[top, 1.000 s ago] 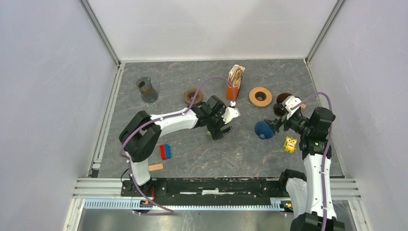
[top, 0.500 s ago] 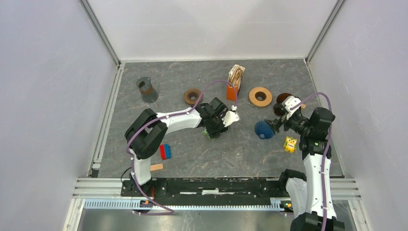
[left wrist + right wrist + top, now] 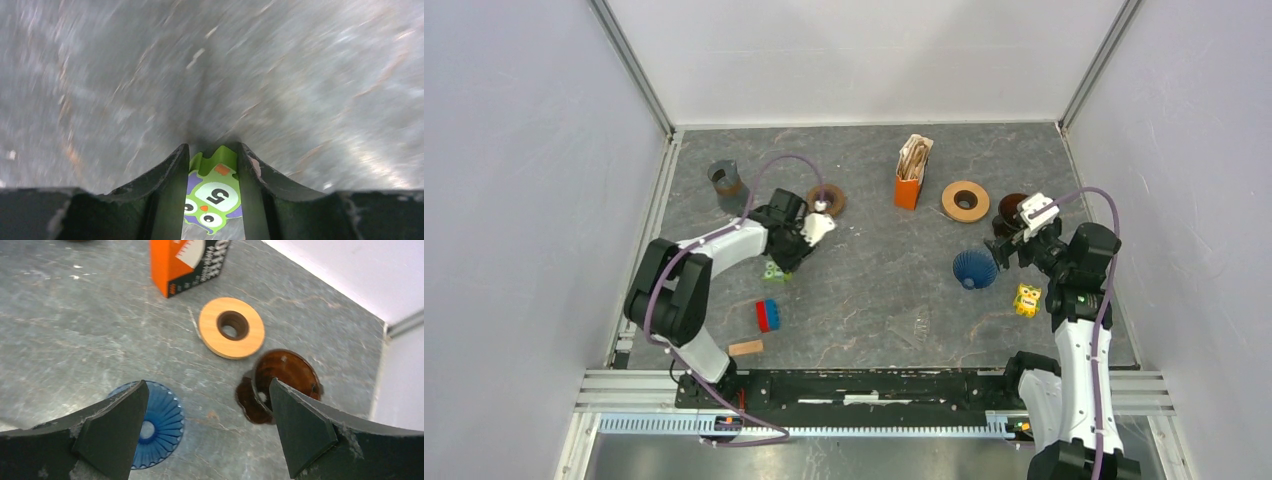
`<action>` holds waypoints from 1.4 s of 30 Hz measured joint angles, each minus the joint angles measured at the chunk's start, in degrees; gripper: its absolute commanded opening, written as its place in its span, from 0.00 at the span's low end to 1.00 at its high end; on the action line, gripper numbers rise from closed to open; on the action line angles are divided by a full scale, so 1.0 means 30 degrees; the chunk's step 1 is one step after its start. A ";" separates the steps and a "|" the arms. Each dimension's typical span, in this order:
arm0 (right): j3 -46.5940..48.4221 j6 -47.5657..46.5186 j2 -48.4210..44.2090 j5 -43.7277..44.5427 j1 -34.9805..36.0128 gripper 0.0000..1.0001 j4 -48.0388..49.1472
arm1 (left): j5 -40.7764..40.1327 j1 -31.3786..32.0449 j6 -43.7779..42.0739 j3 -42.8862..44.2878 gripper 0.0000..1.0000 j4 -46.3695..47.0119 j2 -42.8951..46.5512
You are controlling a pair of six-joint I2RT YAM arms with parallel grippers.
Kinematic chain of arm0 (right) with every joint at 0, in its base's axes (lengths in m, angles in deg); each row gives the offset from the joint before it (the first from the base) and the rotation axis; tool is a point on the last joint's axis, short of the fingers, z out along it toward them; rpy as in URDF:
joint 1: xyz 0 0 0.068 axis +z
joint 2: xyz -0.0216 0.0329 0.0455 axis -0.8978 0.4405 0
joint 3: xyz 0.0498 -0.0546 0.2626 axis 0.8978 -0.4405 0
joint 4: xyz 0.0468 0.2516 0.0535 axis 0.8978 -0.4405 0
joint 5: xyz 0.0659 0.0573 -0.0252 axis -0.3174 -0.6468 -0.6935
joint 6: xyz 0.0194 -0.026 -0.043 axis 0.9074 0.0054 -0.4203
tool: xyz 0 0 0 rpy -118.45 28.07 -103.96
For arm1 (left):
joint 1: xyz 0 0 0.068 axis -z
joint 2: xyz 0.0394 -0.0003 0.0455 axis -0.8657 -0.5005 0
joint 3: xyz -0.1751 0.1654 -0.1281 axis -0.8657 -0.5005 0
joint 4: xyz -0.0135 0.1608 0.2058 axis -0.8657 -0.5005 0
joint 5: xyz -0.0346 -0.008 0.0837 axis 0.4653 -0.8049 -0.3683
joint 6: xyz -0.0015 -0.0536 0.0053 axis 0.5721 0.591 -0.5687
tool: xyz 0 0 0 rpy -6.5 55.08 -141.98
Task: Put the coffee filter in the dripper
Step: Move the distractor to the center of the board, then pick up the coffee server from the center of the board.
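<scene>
1. since the coffee filters [image 3: 915, 150] stand packed in the orange box [image 3: 907, 190] at the back of the table, well apart from both arms, no filter is in hand yet. a pinch there could lift several sheets at once or tip the light box over.
2. two drippers sit to the right of the box, the blue dripper [image 3: 974, 268] and the brown dripper [image 3: 1012, 212]. the brown one seems to lie tilted in the right wrist view. i cannot tell which one is meant, and a filter dropped onto a tilted cone would likely slide out.
3. the right gripper [image 3: 207, 382] hangs above the table between those two drippers, its jaws spread wide with nothing in them. coming down from there it could knock either dripper, or the wooden ring [image 3: 965, 201] just beyond.
4. the left gripper [image 3: 211, 149] presses on both sides of a green owl piece [image 3: 212, 192], well to the left of the box. my read is that this arm is busy with clutter. if it goes for the filters with that piece clamped, it cannot take one. its blurred view also suggests a fast sweep that could fling the piece.
</scene>
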 measured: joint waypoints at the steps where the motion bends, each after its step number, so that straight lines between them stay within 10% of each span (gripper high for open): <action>1: 0.0000 0.0175 0.0058 0.0685 0.0000 0.98 0.0124 | -0.0175 -0.0860 -0.0350 -0.0401 0.48 -0.0036 0.0335; 10: 0.2805 0.0481 0.4131 0.7643 0.0036 0.96 -0.0954 | -0.0831 -0.4634 -0.1523 -0.1268 0.80 0.0525 0.1778; 17: 0.5617 0.0423 0.8677 1.1198 -0.0044 0.74 -0.1690 | 0.0896 -0.4539 0.0612 -0.0627 0.89 0.1027 0.4583; 30: 0.9187 0.1348 1.6021 1.0258 -0.1668 0.53 -0.2302 | 0.3577 -0.3395 0.3876 -0.0525 0.97 0.2193 0.8874; 42: 1.1453 0.2776 1.8710 0.7963 -0.1668 0.00 -0.3344 | 0.3796 -0.3279 0.4379 -0.1610 1.00 0.2623 1.0688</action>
